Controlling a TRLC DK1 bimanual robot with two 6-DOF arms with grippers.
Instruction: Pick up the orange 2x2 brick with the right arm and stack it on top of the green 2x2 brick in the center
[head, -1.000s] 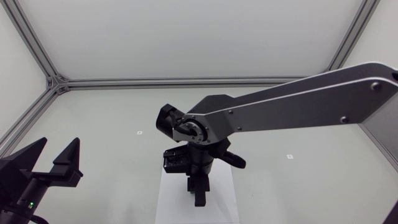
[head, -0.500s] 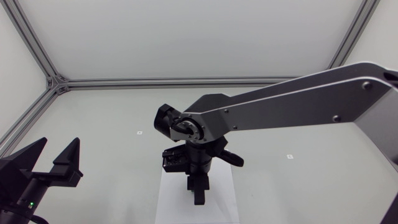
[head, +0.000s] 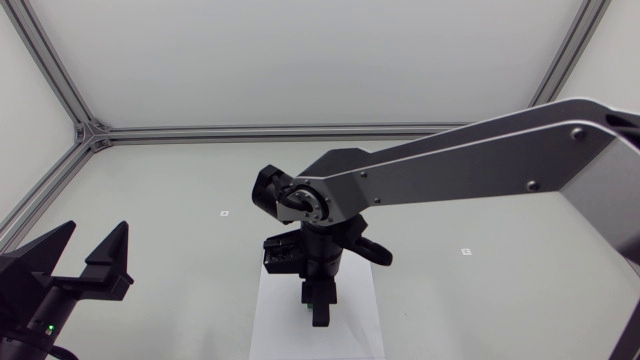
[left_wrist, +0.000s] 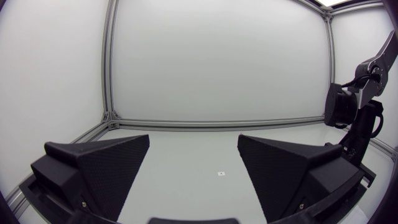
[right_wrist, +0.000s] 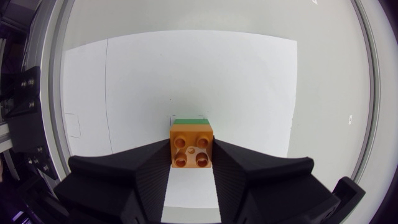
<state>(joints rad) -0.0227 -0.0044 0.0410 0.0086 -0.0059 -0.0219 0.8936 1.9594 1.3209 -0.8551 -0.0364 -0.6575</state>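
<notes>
In the right wrist view the orange 2x2 brick sits studs-up between my right gripper's fingers, which are shut on it from both sides. A strip of the green 2x2 brick shows just past the orange one, underneath it; whether they touch I cannot tell. From above, my right gripper points straight down over the white sheet at the table's centre, and the wrist hides both bricks but for a sliver of the green one. My left gripper stands open at the near left, holding nothing.
The white sheet lies flat under the bricks. My right arm spans the table from the right edge to the centre. Small markers dot the table. The aluminium frame runs along the far and side edges.
My right arm's wrist has shifted slightly, with the gripper still pointing down over the white sheet. The left arm has not moved.
</notes>
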